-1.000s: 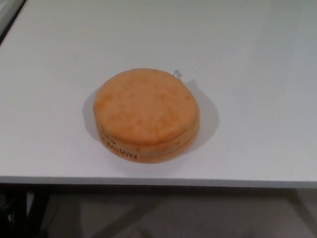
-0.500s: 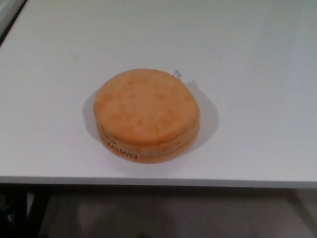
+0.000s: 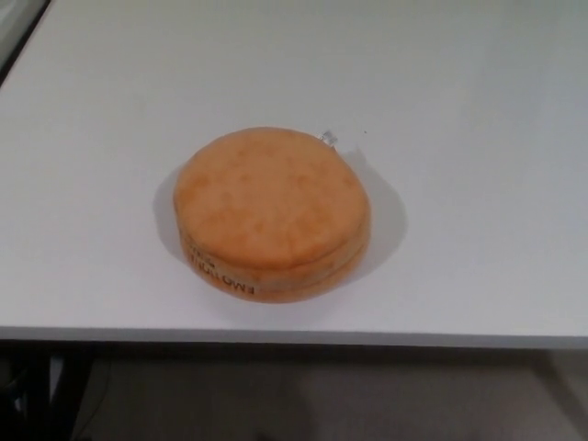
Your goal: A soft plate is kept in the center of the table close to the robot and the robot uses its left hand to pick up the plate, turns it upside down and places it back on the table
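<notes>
Mottled orange plate point(image 3: 271, 207) with dark lettering, white table point(image 3: 478, 184).

Neither robot hand nor any arm shows anywhere in the head view.

- One soft plate point(image 3: 272, 213) is seen: a round, thick, orange padded disc, lying flat.
- One line of dark lettering is printed on its near side wall; the letters cannot be read with certainty.
- One small silvery tab point(image 3: 329, 138) is counted at the plate's far edge.
- One white table point(image 3: 478, 165) is shown, with one near edge in view.
- No robot hand is counted: neither the left nor the right is in view.
</notes>
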Tool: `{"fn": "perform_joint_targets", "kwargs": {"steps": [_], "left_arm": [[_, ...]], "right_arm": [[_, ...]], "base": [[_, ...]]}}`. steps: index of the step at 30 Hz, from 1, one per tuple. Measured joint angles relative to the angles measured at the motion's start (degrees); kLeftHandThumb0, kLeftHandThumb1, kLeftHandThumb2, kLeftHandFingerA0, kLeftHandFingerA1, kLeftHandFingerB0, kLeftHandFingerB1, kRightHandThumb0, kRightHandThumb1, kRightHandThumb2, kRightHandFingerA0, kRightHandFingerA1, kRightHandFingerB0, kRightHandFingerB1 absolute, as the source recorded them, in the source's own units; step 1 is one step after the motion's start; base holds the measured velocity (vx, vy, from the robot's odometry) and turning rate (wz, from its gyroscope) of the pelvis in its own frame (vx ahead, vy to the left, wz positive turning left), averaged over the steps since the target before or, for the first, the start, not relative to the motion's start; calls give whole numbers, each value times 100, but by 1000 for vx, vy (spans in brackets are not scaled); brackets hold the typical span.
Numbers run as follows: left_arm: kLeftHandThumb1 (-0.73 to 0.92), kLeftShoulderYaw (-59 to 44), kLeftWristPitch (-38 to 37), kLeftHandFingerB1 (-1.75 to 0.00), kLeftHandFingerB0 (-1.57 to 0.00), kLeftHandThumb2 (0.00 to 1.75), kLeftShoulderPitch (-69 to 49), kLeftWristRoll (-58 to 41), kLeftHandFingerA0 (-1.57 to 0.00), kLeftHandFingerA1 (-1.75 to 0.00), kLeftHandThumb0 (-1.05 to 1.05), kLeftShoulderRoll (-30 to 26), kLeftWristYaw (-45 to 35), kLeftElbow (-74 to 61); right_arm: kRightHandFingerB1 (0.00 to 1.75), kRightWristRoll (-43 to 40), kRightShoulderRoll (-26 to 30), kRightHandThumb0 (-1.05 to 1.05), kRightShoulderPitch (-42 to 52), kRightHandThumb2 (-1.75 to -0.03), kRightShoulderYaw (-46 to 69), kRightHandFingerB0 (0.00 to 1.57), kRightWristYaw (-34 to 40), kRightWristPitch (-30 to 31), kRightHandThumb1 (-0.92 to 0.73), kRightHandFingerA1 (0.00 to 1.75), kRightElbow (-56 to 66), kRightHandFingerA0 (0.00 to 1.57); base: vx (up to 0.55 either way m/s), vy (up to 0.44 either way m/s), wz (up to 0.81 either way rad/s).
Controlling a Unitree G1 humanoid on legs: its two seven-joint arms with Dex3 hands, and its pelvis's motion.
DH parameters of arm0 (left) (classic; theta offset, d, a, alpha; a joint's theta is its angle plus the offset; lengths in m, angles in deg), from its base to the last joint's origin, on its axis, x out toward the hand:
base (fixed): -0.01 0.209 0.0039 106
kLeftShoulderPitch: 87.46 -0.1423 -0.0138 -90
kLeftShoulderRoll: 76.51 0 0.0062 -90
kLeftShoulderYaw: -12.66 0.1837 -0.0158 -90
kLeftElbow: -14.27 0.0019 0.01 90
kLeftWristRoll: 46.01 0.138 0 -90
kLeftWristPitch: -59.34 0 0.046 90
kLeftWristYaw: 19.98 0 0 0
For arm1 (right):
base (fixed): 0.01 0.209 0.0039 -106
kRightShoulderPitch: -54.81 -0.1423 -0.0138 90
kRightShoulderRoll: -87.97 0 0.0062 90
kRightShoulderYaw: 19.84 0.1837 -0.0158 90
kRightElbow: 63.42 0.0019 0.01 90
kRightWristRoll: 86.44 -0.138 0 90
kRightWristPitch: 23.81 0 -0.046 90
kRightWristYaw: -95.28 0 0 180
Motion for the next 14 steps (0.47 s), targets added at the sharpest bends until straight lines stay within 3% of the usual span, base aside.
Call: {"fn": "perform_joint_targets", "kwargs": {"steps": [14], "left_arm": [[92,9,-22,-30,-16,75,9,31,-23,-42,-88,0,4,9]], "right_arm": [[30,-1,0,-76,-12,-68,4,21,-1,-59,-89,40,-44,24]], "base": [[0,0,0]]}}
